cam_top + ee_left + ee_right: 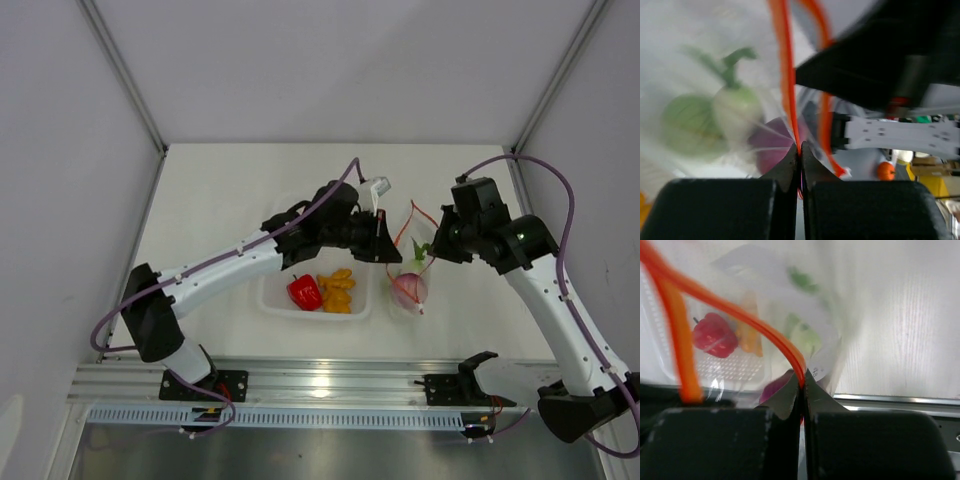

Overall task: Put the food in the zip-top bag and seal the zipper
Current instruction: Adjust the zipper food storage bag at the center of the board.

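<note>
From above, the zip-top bag (405, 264) hung between the two arms over the surface (220, 200). The left pincer (388, 240) held one side of its mouth and the right pincer (432, 252) the other. The zipper (402, 230) looped between them with its long axis running roughly top to bottom. The red bell pepper (305, 291) and orange-yellow lumpy piece (337, 290) lay in the clear tray (268, 300), just left of the bag and nearer the left arm.

In the left wrist view, the left pincer's jaws were together, clamped on one strand of the zipper. The other strand curved off to the right, so the mouth stood open. Through the plastic the cabbage (687, 125), radish (735, 105) and purple onion (772, 145) showed, blurred.

In the right wrist view, the right pincer was likewise clamped on the strip. The pepper and the lumpy piece lay beyond the bag in the tray. With both pincers occupied, the left one probably had to let go to fetch them.
</note>
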You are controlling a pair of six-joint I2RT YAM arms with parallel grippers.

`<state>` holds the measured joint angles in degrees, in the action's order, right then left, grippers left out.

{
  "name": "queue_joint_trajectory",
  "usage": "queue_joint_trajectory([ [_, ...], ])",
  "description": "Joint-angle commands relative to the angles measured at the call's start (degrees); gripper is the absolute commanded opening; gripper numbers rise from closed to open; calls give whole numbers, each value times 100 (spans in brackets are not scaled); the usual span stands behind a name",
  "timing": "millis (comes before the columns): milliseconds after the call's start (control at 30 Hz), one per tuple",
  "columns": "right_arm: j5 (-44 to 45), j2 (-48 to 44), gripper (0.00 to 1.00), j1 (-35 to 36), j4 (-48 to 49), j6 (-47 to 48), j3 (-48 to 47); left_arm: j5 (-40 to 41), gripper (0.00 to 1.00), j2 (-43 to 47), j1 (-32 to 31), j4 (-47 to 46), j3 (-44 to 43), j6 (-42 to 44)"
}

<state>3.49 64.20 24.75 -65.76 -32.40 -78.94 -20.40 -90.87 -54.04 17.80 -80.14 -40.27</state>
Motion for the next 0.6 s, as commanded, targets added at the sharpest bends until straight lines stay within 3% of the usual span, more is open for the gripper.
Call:
queue_joint_trajectory([
  [0,538,-268,0,-41,-174,24,-543,-1238,1,192,-97,-883,-774,-209],
  [167,741,-690,0,-93,-245,-21,-677,-659,5,571,-107,-753,-266,-16],
  [300,285,-655,0,-374,18,85,638,-736,1,-252,-1,-147,-169,19],
  [400,284,-716,0,-401,186,50,994,-860,1,-546,-1,-171,-65,28],
  [567,556,-813,0,-445,-216,164,188,-605,1,-80,-1,-339,-89,195],
])
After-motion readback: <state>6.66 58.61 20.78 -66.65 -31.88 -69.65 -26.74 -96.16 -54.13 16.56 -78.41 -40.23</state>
